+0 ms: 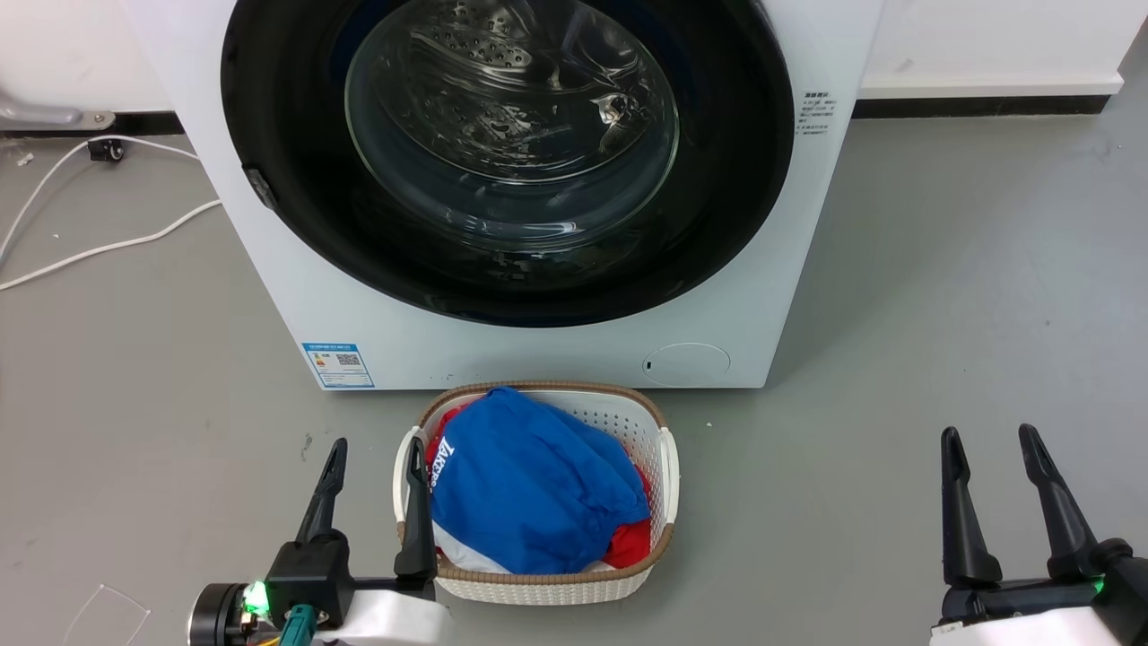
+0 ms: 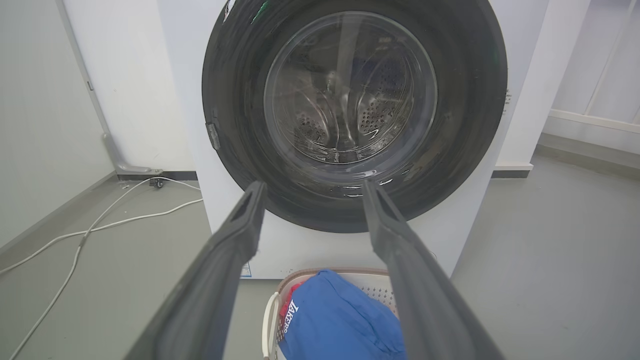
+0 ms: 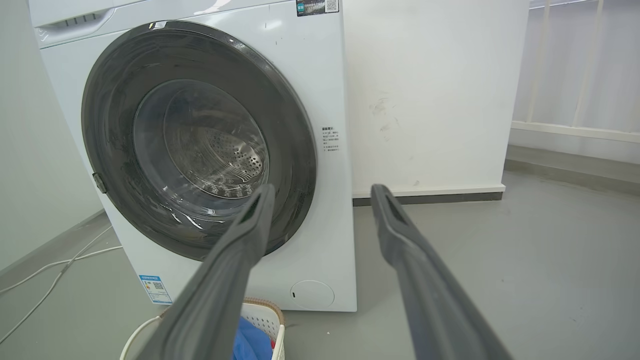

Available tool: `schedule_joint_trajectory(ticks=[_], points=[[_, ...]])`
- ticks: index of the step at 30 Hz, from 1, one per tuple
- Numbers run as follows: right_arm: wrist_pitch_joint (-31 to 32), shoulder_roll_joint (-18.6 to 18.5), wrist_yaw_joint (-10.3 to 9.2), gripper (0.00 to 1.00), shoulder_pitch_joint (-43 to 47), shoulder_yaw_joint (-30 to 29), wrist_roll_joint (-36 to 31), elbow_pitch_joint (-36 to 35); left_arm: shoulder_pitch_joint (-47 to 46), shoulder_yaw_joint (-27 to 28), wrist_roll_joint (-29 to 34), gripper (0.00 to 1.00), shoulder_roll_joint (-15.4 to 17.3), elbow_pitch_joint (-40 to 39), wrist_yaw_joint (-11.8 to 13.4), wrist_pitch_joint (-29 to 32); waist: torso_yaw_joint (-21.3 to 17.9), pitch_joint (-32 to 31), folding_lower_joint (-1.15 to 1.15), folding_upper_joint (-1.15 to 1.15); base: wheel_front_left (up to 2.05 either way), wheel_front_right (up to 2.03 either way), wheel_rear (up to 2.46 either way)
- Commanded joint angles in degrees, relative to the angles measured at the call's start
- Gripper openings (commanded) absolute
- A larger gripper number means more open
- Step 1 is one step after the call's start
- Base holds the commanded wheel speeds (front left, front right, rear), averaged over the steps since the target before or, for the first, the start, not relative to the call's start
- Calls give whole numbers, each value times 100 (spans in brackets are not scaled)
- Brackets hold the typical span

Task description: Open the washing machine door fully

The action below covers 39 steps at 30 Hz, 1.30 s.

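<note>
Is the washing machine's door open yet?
No, the washing machine door sits shut, flush against the front of the white washing machine.

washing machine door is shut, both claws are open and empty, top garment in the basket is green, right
Not green: the head view shows the top garment in the basket is blue. The washing machine door is shut; the left claw and right claw are open and empty.

The laundry basket (image 1: 628,429) sits on the floor (image 1: 942,314) just before the washing machine (image 1: 538,354).
</note>
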Motion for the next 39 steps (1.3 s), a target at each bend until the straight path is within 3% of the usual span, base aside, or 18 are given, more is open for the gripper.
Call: schedule_joint_trajectory(ticks=[1,7,8,10,15,19,22,32,39], points=[[-14,20,-2,100,57,10,-27,0,23,-8,-21,100,-13,10,13,-16,2,4,0,0,0,0,0],[-14,20,-2,100,55,38,-49,24,10,-19,-26,100,-13,30,48,-16,11,6,0,0,0,0,0],[-14,20,-2,43,55,46,-57,29,7,-19,-21,100,-13,35,52,-16,12,4,0,0,0,0,0],[-14,20,-2,0,56,54,-69,38,5,-20,-24,100,-13,44,54,-16,12,-3,0,0,0,0,0],[-14,20,-2,0,60,93,-34,55,8,-12,-28,100,-13,51,67,-16,8,-18,0,0,0,0,0],[-13,20,-1,0,16,98,667,84,8,-1,-35,100,-13,58,64,-16,-2,-30,0,0,0,0,0],[-13,20,-1,0,-26,181,1602,57,22,1,-40,100,-13,68,60,-16,-13,-45,0,0,0,0,0],[-13,13,-1,0,-96,353,5698,274,42,-15,-59,100,-13,88,54,-16,-22,-84,0,0,0,0,0],[-13,13,0,0,-53,640,7335,168,63,-22,-55,100,-13,91,66,-16,-14,-102,0,0,0,0,0]])
